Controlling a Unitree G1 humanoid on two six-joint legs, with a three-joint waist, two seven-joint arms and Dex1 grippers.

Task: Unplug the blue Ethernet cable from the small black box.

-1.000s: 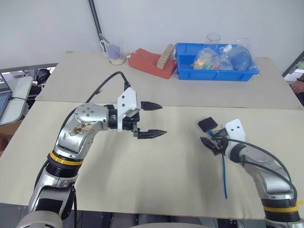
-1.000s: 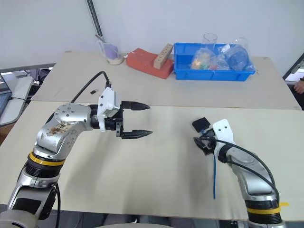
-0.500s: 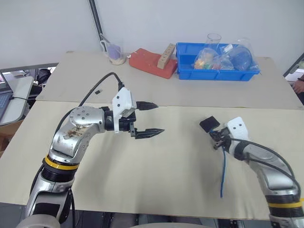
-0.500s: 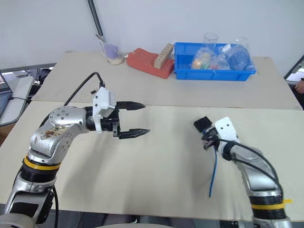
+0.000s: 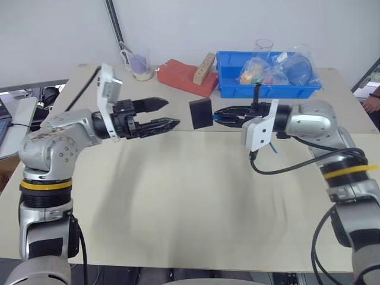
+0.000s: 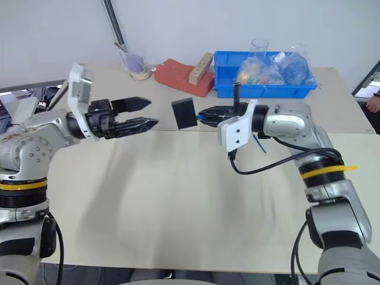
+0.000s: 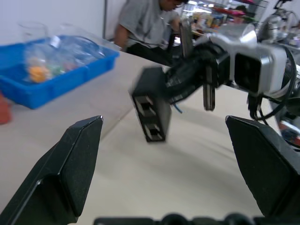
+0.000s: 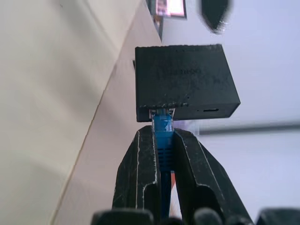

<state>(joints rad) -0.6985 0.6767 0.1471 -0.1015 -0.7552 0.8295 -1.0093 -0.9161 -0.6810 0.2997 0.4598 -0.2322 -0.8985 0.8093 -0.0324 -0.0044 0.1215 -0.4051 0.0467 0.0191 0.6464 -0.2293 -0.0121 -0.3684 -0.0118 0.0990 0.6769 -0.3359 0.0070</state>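
Note:
The small black box [image 5: 200, 113] hangs in the air above the middle of the table, its sockets facing my left gripper. The blue Ethernet cable [image 8: 163, 136] is plugged into the box's edge. My right gripper [image 5: 221, 113] is shut on the cable's plug just behind the box and points left. The rest of the cable [image 5: 272, 146] trails behind the right wrist. My left gripper [image 5: 173, 113] stands open, level with the box and a short gap to its left, pointing at it with nothing between its fingers.
A blue bin [image 5: 270, 92] of bagged items stands at the table's back right, with a red pad [image 5: 189, 77], a wooden block [image 5: 206, 62] and a cup [image 5: 141, 66] to its left. A person [image 7: 145, 23] sits beyond the table's right end.
My right gripper closed on the cable's plug down at the table, then swung up and left, rolling over and lifting the box with it. My left gripper rose and shifted left, still open.

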